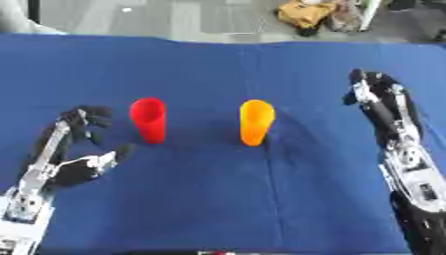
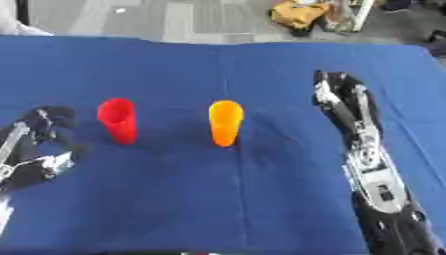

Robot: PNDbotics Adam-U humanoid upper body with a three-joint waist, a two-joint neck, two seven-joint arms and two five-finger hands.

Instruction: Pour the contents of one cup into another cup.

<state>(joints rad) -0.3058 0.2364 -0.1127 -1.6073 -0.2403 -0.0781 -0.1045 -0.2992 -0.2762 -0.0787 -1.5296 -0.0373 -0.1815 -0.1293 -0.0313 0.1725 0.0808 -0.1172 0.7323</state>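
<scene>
A red cup [image 1: 148, 119] and an orange cup [image 1: 255, 122] stand upright side by side on the blue cloth [image 1: 218, 199], the red one on the left. My left hand [image 1: 83, 144] rests to the left of the red cup, apart from it, its fingers relaxed and holding nothing. My right hand [image 1: 376, 94] lies to the right of the orange cup, well clear of it, with its fingers partly curled and empty. What is inside the cups cannot be seen.
The cloth's far edge [image 1: 218, 41] meets a grey floor, where a yellow object [image 1: 305, 12] lies beyond the table. Open cloth stretches between the two cups and in front of them.
</scene>
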